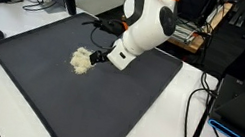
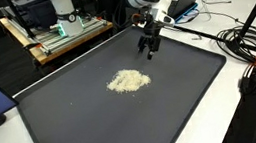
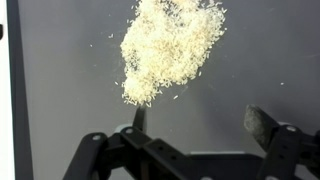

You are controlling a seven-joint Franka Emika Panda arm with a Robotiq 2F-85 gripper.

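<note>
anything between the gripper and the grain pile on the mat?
No. Only bare dark mat lies between the open gripper and the grain pile. The wrist view shows it best.

White robot arm, black tip
Rounded glossy white arm [image 1: 149, 22] with orange trim; dark fingers [image 3: 262, 124] on black linkage bars.

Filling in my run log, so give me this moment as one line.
fingers: open, empty | nearest: loose pile of pale beige grains, not touched | surface: dark grey flat mat
</note>
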